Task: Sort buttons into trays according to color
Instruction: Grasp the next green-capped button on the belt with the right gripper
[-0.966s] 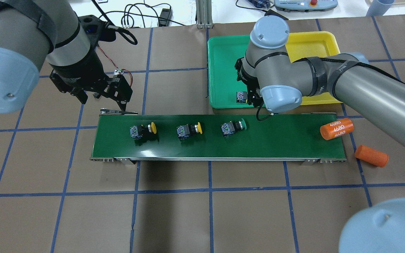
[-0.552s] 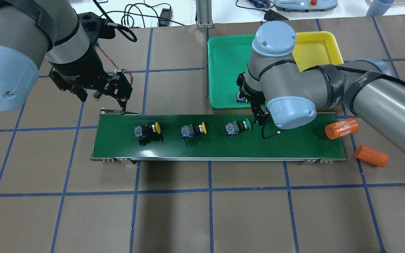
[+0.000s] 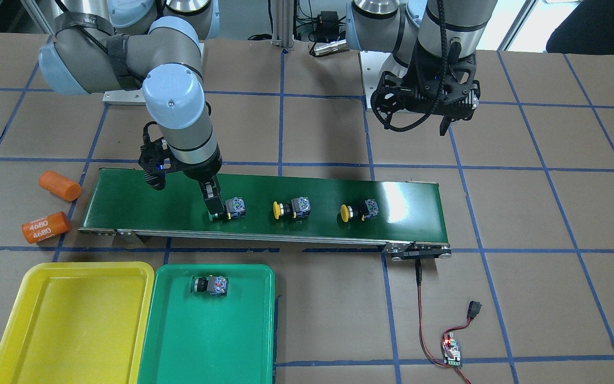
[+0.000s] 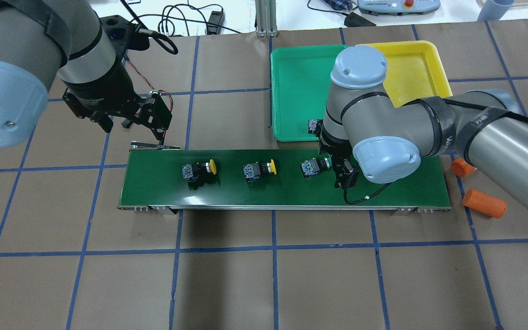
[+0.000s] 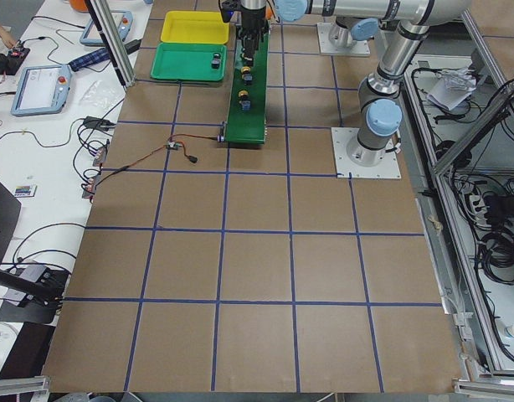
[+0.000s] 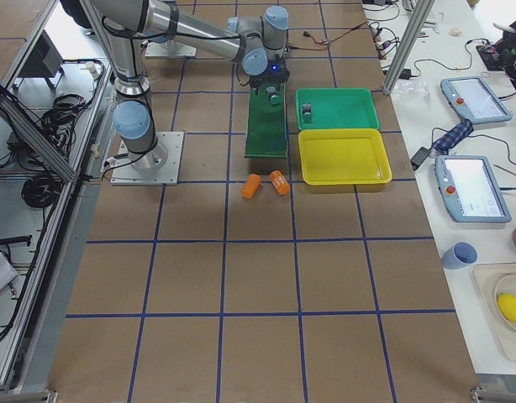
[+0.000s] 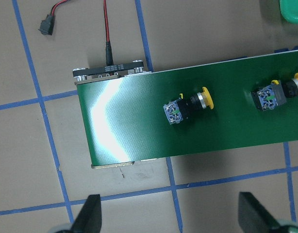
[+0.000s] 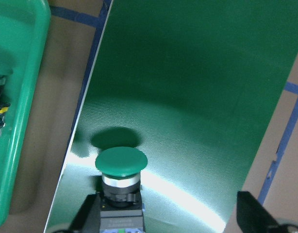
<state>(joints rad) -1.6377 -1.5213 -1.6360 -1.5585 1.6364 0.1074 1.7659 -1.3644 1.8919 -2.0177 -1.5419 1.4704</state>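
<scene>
Three buttons are set in a row on the green belt [image 4: 383, 183]: a first yellow button [image 4: 200, 170] towards the left arm's end, a second yellow button [image 4: 259, 169] in the middle, then a green button [image 4: 313, 167]. The right gripper [image 8: 171, 216] is lowered around the green button, spread wide, with the button's body just beside one finger [image 8: 91, 216]. A fourth button [image 3: 209, 285], green-capped, is laid on its side in the green tray [image 3: 205, 341], beside the yellow tray [image 3: 72, 320]. The left gripper [image 7: 168, 216] is held wide apart above the table [image 4: 227, 119], near the belt's end.
</scene>
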